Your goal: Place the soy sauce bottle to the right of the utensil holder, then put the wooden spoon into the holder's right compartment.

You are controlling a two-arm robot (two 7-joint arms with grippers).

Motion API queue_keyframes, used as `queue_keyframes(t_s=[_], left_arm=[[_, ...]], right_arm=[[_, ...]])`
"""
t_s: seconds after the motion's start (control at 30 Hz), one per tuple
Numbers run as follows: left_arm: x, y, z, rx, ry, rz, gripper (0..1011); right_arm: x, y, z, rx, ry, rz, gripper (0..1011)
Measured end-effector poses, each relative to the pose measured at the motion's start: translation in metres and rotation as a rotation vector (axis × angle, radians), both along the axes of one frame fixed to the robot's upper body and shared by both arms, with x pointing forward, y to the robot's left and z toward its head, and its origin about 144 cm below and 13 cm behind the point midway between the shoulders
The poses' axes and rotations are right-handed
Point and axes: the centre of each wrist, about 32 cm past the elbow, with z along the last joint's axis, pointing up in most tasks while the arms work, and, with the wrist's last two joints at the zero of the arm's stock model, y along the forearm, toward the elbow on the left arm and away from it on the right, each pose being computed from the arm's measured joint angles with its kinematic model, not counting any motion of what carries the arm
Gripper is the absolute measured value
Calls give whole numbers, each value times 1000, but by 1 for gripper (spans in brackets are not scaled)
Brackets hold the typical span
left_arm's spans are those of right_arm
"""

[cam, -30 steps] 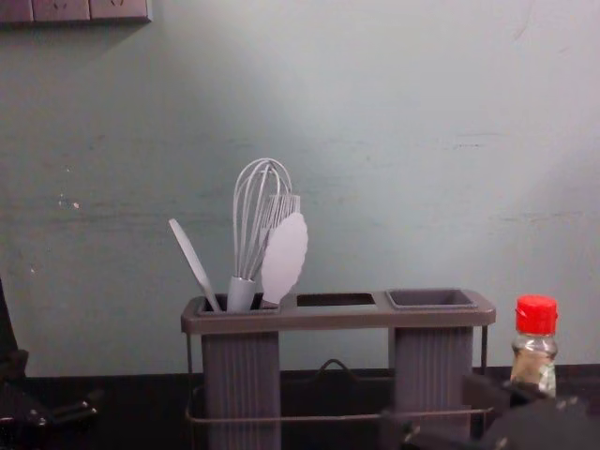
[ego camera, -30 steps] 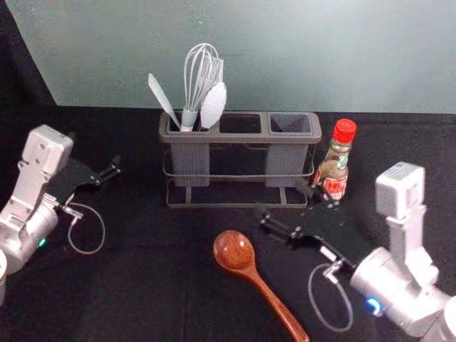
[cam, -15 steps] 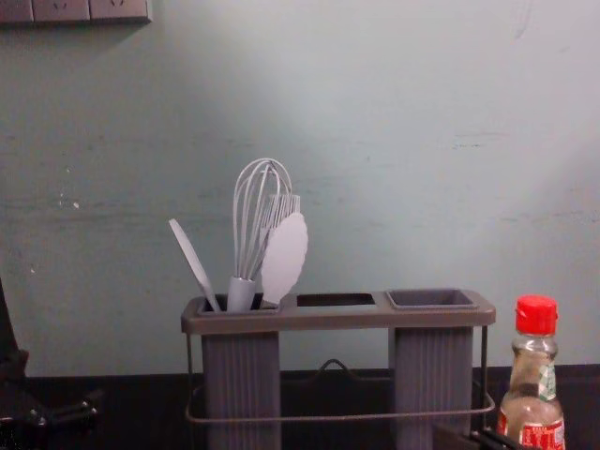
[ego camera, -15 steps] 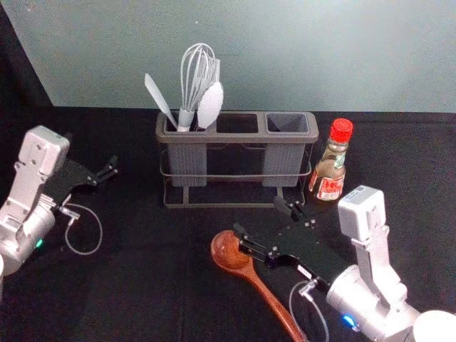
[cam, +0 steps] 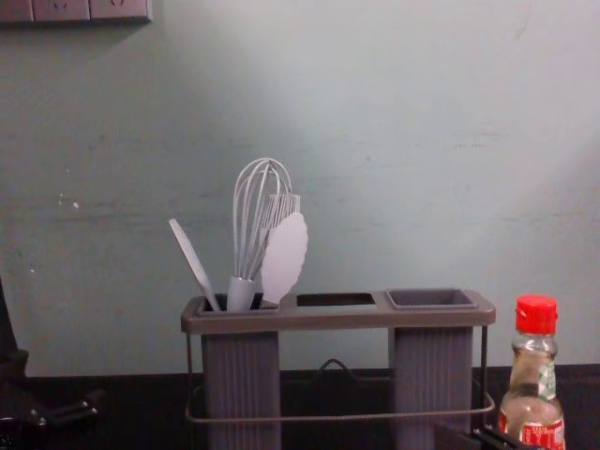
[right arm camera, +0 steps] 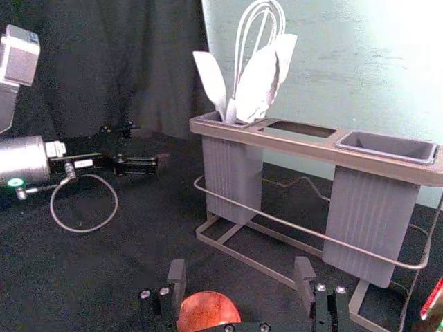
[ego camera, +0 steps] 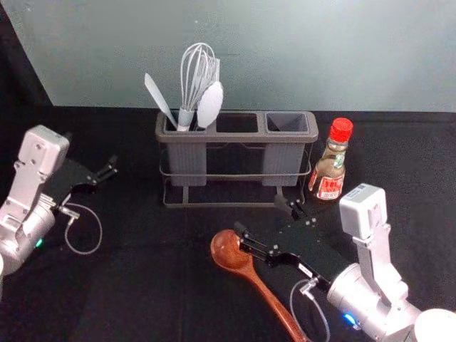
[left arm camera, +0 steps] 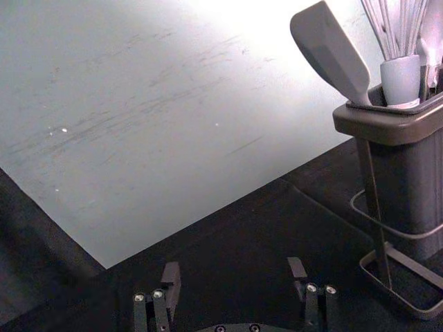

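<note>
Over the bowl end of the wooden spoon (ego camera: 229, 252), my right gripper (ego camera: 262, 218) is open and empty; the spoon lies on the black cloth, handle toward the front right. From the right wrist, the gripper (right arm camera: 240, 266) has the spoon's bowl (right arm camera: 208, 311) low between its fingers. The soy sauce bottle (ego camera: 329, 172), red-capped, stands upright just right of the utensil holder (ego camera: 239, 137); in the chest view the bottle (cam: 532, 403) is apart from the holder (cam: 337, 321). My left gripper (ego camera: 92, 151) stays parked at the left, open in its wrist view (left arm camera: 234, 266).
A whisk (ego camera: 194, 78), a spatula (ego camera: 159, 98) and other pale utensils stand in the holder's left compartment. Its right compartment (ego camera: 287, 122) is unfilled. Behind the table rises a pale green wall (ego camera: 285, 50).
My right gripper has moved left, away from the front of the bottle and over to the spoon's bowl. The bottle stays standing. In the chest view the right gripper has mostly dropped out of sight.
</note>
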Motion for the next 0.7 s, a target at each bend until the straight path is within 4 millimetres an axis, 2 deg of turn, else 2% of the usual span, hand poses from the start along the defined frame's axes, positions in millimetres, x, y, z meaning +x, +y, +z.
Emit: queue_keyframes(t_s=[0.4, 0.7], left_arm=[[0, 0, 0, 0, 0, 0, 1011], [0, 0, 0, 0, 0, 0, 1011]], right_arm=[[1, 1, 3, -10, 7, 6, 1002], [0, 20, 33, -156, 112, -26, 1000]])
